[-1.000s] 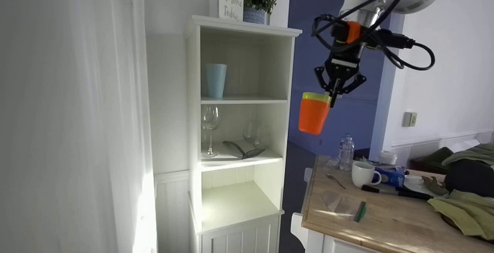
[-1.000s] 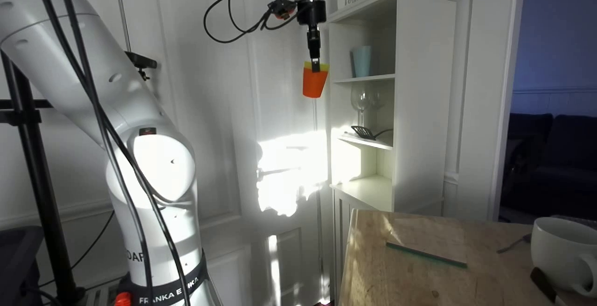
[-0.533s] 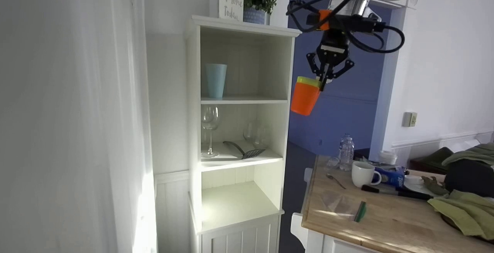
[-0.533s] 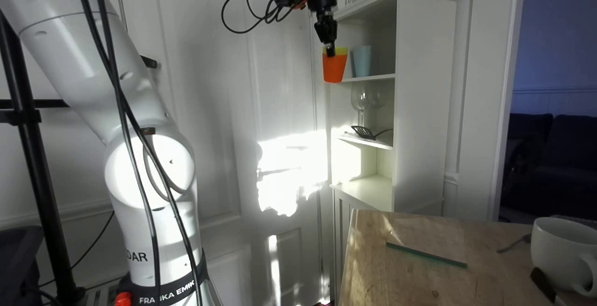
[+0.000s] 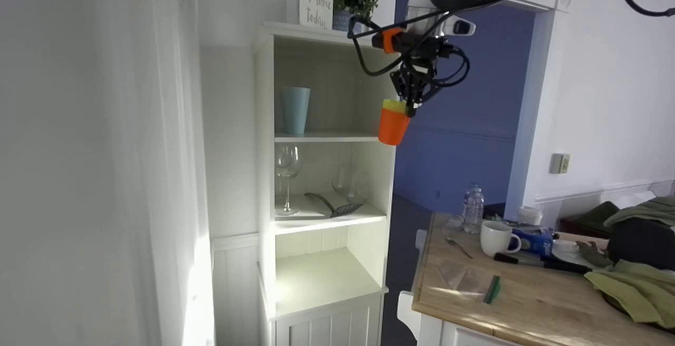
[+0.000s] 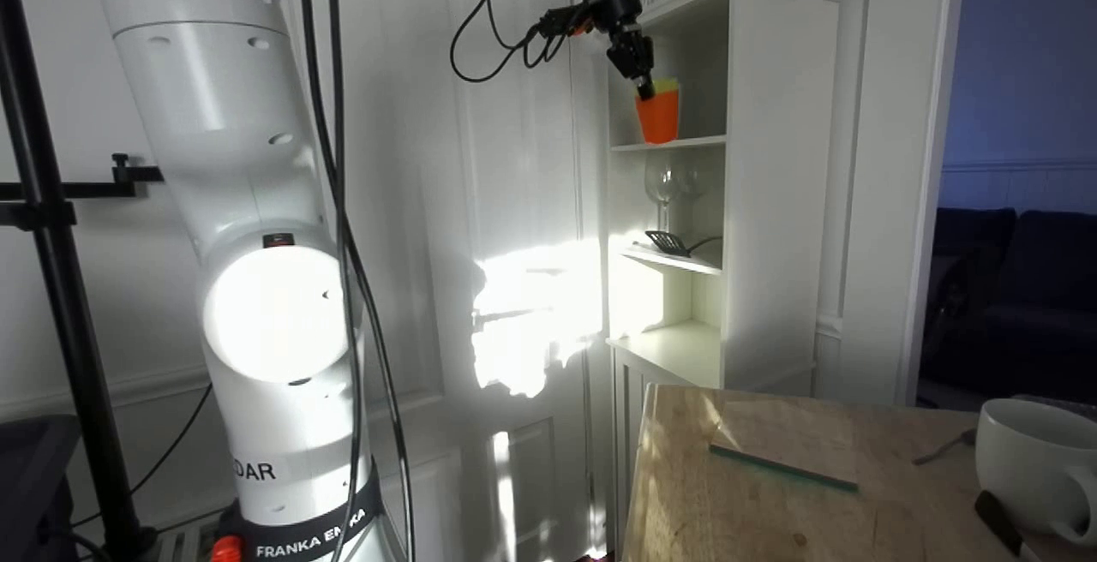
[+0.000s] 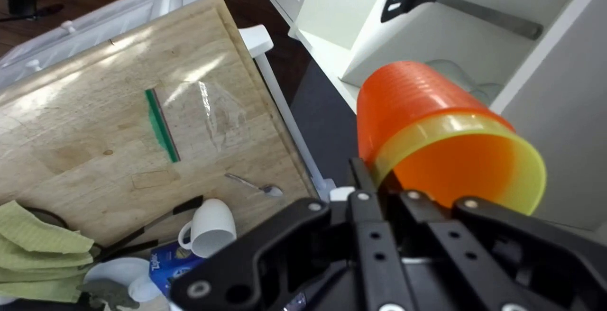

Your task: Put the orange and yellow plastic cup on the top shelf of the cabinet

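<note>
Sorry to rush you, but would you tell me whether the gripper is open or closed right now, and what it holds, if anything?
Gripper: closed, holding the orange and yellow plastic cup by its rim.

The orange and yellow plastic cup (image 7: 441, 131) has fine ribs on its orange part and a glossy sheen; the gripper (image 7: 377, 173) is matt black with shiny metal screws (image 7: 198, 289). In an exterior view, the far cabinet (image 6: 780, 185) has a smooth, painted finish. In the wrist view, at left, the table (image 7: 85, 112) is grained wood, the mug (image 7: 213, 216) glossy, the spoon (image 7: 269, 189) polished metal, the cloth (image 7: 42, 242) ribbed and matt.
</note>
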`<state>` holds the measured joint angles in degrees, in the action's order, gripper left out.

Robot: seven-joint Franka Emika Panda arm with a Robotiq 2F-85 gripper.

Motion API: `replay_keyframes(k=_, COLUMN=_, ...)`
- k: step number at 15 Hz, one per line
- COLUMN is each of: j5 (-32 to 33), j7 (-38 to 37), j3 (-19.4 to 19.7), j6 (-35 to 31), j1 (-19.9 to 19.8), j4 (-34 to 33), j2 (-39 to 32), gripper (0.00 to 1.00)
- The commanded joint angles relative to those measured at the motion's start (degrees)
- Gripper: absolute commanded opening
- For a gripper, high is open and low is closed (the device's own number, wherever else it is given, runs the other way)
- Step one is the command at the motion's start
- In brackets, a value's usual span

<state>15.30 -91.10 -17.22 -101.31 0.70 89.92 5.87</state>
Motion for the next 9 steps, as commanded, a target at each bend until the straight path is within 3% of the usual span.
replay_keyframes(k=1, j5=9.2, j7=-6.2, j3=0.2, j6=1.1, j1=4.3, j4=-8.2, j2=-6.4, gripper=0.01)
replay_keyframes(k=4, j5=12.5, j7=-6.0, j3=1.5, j6=2.5, j1=7.2, j4=-11.3, j2=-9.4, gripper=0.01)
replay_keyframes(k=5, j5=10.2, j7=-5.6, j3=2.5, j6=0.7, j1=7.2, j4=-7.4, j2=-6.8, gripper=0.06)
replay_keyframes(k=6, j5=10.8, j7=-5.7, j3=0.6, j6=0.7, j1=5.5, j4=-7.9, j2=-7.5, gripper=0.06)
replay_keyframes(k=9, j5=11.1, j7=-5.7, j3=0.8, j6=1.0, j1=6.0, j4=-9.2, j2=-8.7, gripper=0.06)
